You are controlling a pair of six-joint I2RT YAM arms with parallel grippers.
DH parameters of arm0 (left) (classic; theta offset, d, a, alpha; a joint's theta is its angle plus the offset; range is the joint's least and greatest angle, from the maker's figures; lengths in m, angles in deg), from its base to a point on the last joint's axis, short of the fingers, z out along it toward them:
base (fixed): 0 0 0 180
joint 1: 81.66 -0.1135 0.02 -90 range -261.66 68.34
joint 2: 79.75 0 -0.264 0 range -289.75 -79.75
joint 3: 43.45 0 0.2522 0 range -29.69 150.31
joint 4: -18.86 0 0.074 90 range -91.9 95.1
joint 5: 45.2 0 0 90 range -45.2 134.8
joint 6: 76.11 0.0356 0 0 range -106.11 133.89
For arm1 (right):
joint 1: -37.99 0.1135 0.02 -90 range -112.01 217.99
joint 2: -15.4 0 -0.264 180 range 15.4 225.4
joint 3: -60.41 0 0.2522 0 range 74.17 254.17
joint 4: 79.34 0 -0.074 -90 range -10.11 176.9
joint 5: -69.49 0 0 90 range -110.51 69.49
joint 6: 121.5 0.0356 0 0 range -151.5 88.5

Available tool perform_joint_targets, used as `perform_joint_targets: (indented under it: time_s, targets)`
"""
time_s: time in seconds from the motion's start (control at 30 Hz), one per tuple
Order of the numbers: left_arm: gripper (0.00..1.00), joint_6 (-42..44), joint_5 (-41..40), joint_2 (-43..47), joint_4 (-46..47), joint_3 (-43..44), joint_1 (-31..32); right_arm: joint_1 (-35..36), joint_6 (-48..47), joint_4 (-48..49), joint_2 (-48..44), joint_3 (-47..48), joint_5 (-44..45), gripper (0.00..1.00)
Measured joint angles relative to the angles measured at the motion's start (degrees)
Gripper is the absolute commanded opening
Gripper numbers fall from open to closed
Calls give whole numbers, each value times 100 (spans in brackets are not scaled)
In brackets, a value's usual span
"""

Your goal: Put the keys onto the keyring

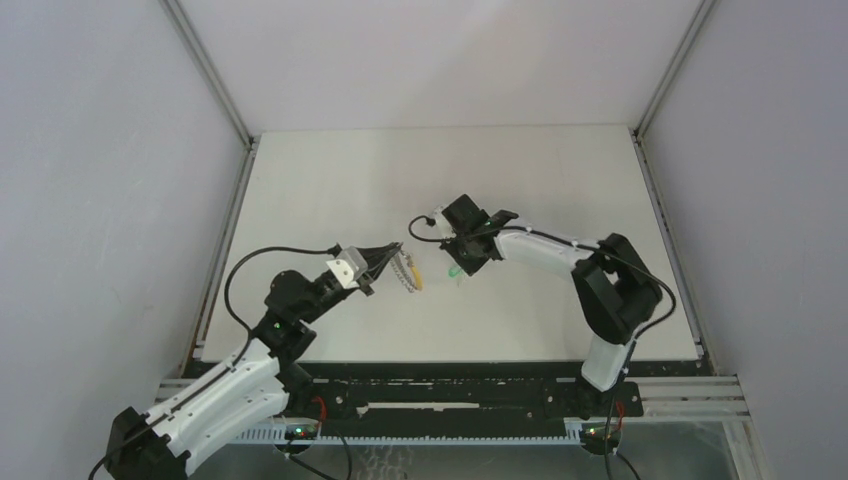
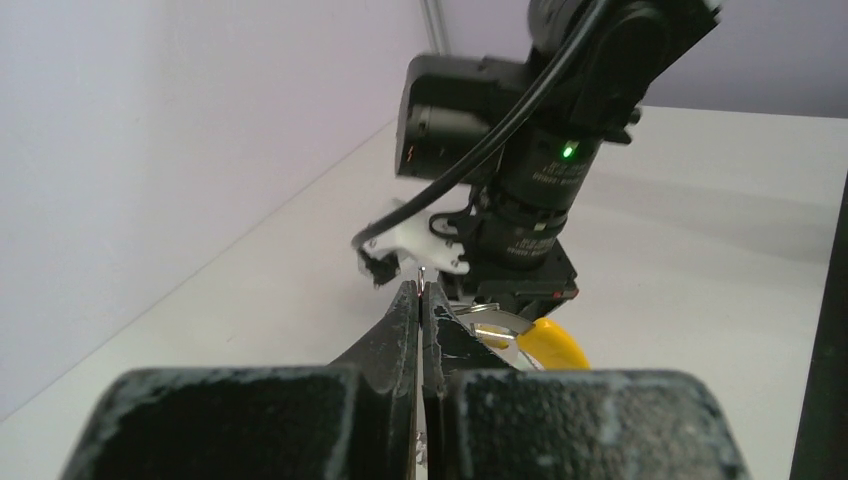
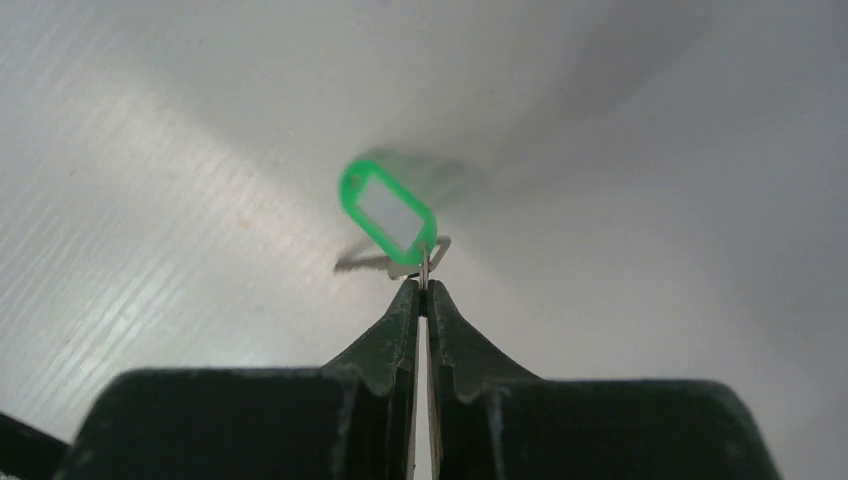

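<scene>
Right gripper (image 3: 421, 290) tight on green key (image 3: 388, 212); left gripper (image 2: 421, 292) on keyring (image 1: 404, 270).

Quick headcount: two keys, one green key (image 3: 388, 212) mid-frame and one yellow key (image 2: 555, 345) just left of it, one keyring (image 1: 403, 271), two grippers, the left gripper (image 2: 420, 292) and right gripper (image 3: 422, 292), and one table (image 1: 330, 180).

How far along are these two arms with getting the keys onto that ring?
Roughly halfway, it seems. The yellow key hangs at the keyring and looks already threaded, though the join is hidden. In hand: the left gripper is shut on the keyring, and the right gripper pinches the green key, apart from the ring. Left: threading the green key on.
</scene>
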Motion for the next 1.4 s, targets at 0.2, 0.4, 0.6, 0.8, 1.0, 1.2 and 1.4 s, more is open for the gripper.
perform_joint_targets:
  time_s: [0.2, 0.4, 0.6, 0.8, 1.0, 1.2, 1.4]
  targets:
    - [0, 0, 61, 267, -2, 0, 0, -13, -586, 560, -1692, -903, -164, 0]
    - [0, 22, 299, 315, -122, 24, 0, -166, -1182, 1585, -3582, -2055, -905, 0]
    - [0, 267, 787, 11, -479, 317, 2, -481, -1325, 2920, -5095, -3056, -2197, 0]
    - [0, 662, 1132, -376, -973, 1047, 28, -667, -1193, 3512, -5353, -3176, -3143, 0]
    - [0, 1233, 885, -651, -1799, 1753, 389, -732, -1078, 3206, -5351, -3064, -3751, 0]
    - [0, 1711, 452, -730, -2667, 2312, 638, -734, -785, 2938, -5351, -2776, -4109, 0]
    - [0, 2253, 39, -608, -3174, 2363, 1027, -479, -579, 2852, -5252, -2433, -4162, 0]
